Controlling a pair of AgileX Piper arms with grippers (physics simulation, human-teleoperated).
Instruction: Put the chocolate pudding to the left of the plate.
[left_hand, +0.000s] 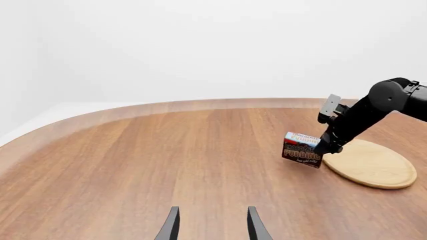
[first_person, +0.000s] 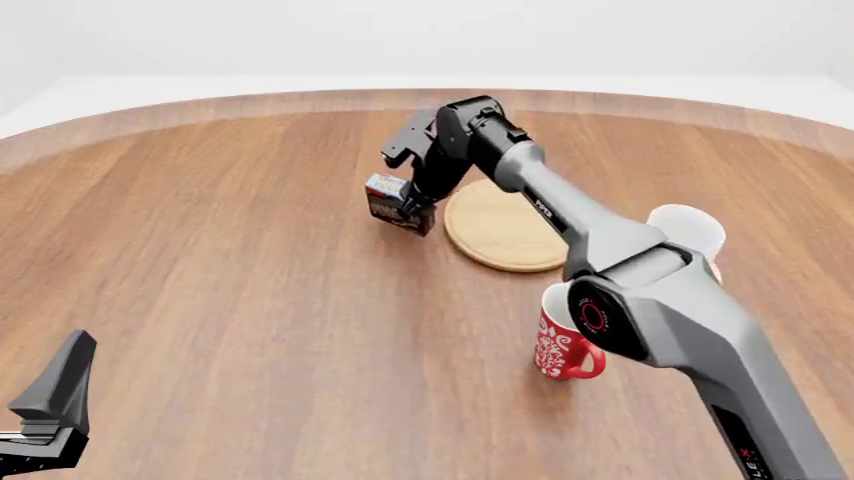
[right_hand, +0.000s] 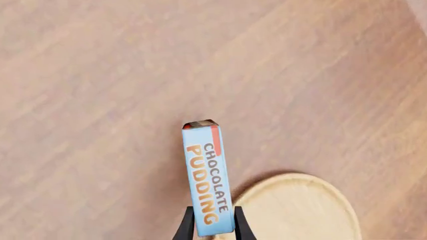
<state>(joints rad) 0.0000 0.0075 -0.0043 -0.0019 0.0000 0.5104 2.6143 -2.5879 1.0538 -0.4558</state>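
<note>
Two orange words, "CHOCOLATE PUDDING", mark the chocolate pudding (right_hand: 207, 180) clamped in the right end effector (right_hand: 212, 226).

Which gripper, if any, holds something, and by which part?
The right gripper pinches the chocolate pudding at one end of its narrow top; the left gripper holds nothing.

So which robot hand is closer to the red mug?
Right. The right gripper is out beyond the plate, shut on the chocolate pudding, with its arm passing over the red mug. The left gripper hangs back at the table's near left.
</note>
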